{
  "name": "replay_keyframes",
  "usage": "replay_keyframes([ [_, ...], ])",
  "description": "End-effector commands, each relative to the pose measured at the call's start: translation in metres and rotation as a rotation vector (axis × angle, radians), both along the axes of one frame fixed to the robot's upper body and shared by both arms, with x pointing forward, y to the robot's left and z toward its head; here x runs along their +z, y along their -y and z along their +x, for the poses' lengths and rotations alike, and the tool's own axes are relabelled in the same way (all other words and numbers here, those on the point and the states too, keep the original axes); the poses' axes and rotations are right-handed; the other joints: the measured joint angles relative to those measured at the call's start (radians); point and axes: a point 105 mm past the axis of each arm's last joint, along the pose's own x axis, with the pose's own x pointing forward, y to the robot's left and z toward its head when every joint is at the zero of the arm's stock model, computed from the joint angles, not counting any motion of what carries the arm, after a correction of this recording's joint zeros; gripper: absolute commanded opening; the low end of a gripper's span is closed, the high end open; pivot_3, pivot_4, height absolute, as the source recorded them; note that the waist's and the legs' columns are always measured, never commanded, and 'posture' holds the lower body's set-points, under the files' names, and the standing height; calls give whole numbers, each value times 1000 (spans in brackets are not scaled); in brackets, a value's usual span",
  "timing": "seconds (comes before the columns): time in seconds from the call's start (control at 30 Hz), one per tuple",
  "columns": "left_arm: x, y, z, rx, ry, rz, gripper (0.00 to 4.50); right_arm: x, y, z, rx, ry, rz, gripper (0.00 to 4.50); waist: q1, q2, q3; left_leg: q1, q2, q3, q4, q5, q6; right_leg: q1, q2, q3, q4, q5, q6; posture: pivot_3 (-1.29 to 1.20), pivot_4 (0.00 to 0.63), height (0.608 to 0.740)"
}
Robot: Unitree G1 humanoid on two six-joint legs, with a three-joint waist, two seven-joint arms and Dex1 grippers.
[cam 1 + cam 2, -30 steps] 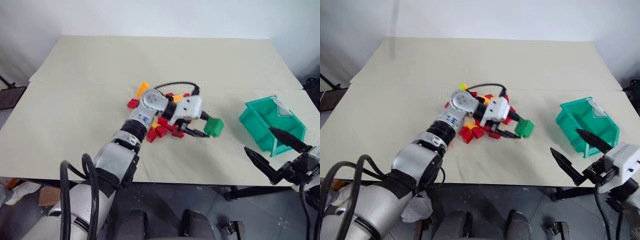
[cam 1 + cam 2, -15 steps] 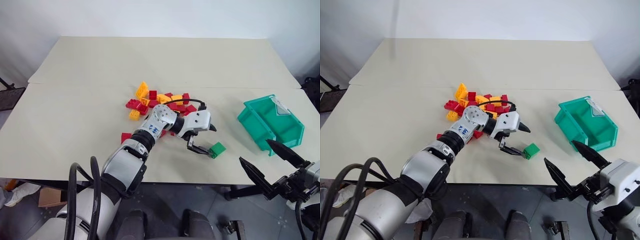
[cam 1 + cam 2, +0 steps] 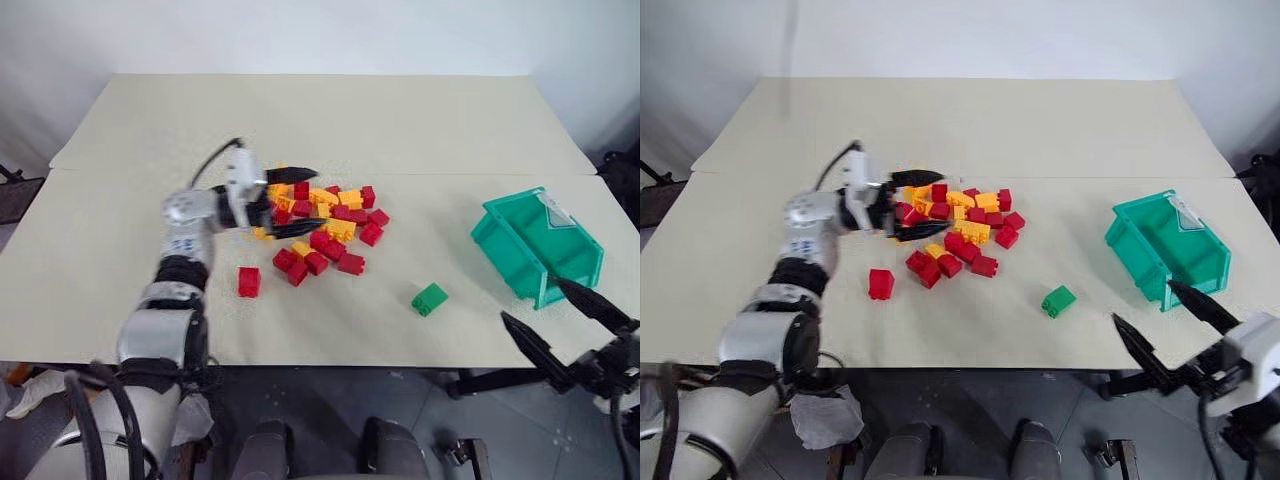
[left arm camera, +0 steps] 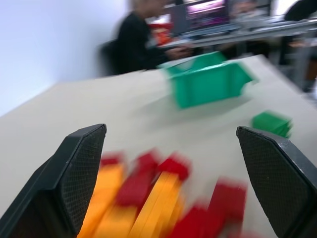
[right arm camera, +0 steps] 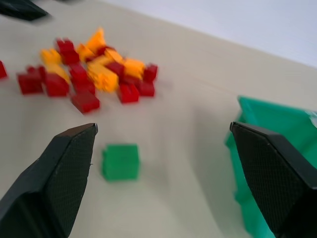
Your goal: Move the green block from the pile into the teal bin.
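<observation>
The green block (image 3: 430,298) lies alone on the table, apart from the pile (image 3: 322,226) of red and yellow bricks and left of the teal bin (image 3: 541,244). It also shows as a green block (image 5: 120,161) in the right wrist view. My left gripper (image 3: 300,202) is open over the pile's left side, with nothing between its fingers. My right gripper (image 3: 570,326) stands open at the table's front right, near the bin, holding nothing.
A single red brick (image 3: 248,281) lies left of the pile toward the front edge. The beige table (image 3: 330,120) stretches wide behind the pile. A person sits at desks in the left wrist view's background.
My left gripper has let go of the green block, opened wide and swung left to the pile's left side. The block now rests on the table. The right gripper has barely moved.
</observation>
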Motion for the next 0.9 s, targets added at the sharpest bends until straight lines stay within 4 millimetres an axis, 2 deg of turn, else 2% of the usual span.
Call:
replay_keyframes([
  [0.03, 2, -22, -12, 55, 10, -20, 4466, 10, 15, -2, -5, 36, -36, 4500, 2, 0, 0, 1, 0, 0, 0, 0, 0, 1, 0, 0, 0, 0, 0, 0, 150, 740],
  [0.07, 0, -25, -15, 63, -1, -20, 4466, 10, 16, -2, -3, 32, -39, 4500, 3, 0, 0, 1, 0, 0, 0, 0, 0, 2, 0, 1, 0, 0, 0, 0, 150, 740],
  [0.13, -15, -44, -30, 106, -37, 20, 4466, 6, 22, -2, 7, 6, -44, 4500, 0, 0, 0, 2, 0, -1, 1, 0, 0, 2, 0, 1, 0, 0, 0, 0, 150, 740],
  [0.2, -34, -65, -54, 162, -90, 56, 4466, -3, 23, -1, 41, -45, -65, 4500, -4, 1, 0, 2, 1, -1, 1, -1, -1, 2, 1, 1, 0, 0, 0, 0, 150, 740],
  [0.27, -45, -71, -76, 178, -136, 71, 4466, -7, 18, 6, 95, -75, -78, 4500, -21, 1, 0, 4, 1, 1, -1, -2, -2, 2, 1, 3, 0, 0, 0, 0, 150, 740],
  [0.4, -49, -58, -98, 141, -177, 90, 4466, -4, -6, 24, 257, -151, -103, 4500, -22, 1, 0, 6, 3, 2, 1, -2, -2, 3, 2, 4, 1, 0, 0, 0, 150, 740],
  [0.47, -49, -50, -105, 117, -187, 95, 4466, -5, -22, 32, 362, -235, -135, 4500, -12, 1, 0, 6, 3, 2, 2, -1, -2, 4, 2, 7, 1, 0, -1, 0, 150, 740],
  [0.6, -51, -42, -115, 108, -199, 89, 4466, -9, -40, 44, 476, -378, -210, 4500, -6, 3, -1, 8, 4, 4, 1, -1, -3, 4, 3, 9, 1, 0, -2, 0, 150, 740],
  [0.9, -54, -24, -126, 86, -218, 64, 4466, -22, -63, 92, 480, -472, -312, 4500, -2, 3, -1, 8, 6, 6, 1, -3, -4, 3, 6, 9, 0, 0, -2, 0, 150, 740],
])
